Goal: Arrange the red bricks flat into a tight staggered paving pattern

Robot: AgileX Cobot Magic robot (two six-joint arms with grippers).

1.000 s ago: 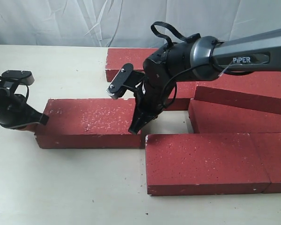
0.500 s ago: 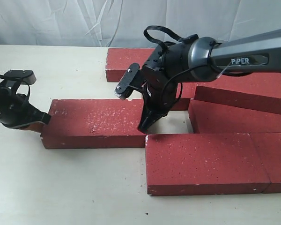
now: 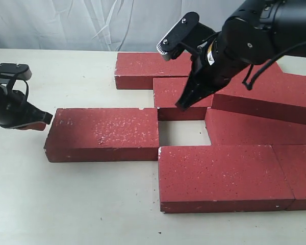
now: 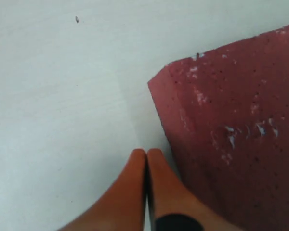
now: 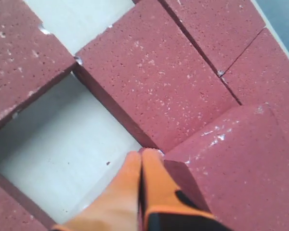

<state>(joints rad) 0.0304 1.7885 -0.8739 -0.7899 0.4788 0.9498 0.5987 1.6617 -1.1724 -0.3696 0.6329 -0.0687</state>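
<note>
Though amid red bricks (image 3: 102, 133), bare table gap (image 3: 183, 132)

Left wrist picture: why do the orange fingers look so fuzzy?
Left wrist view: the orange fingers sit very near the lens, so they are out of focus, the brick slightly soft too; right wrist view: fingers fuzzy as well, bricks sharp.

Off-white table (image 3: 81, 204) w/ a wrinkled white cloth backdrop (image 3: 66, 20) along its far edge

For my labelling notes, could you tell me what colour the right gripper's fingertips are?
Orange; the fingertips show best in the right wrist view.
</note>
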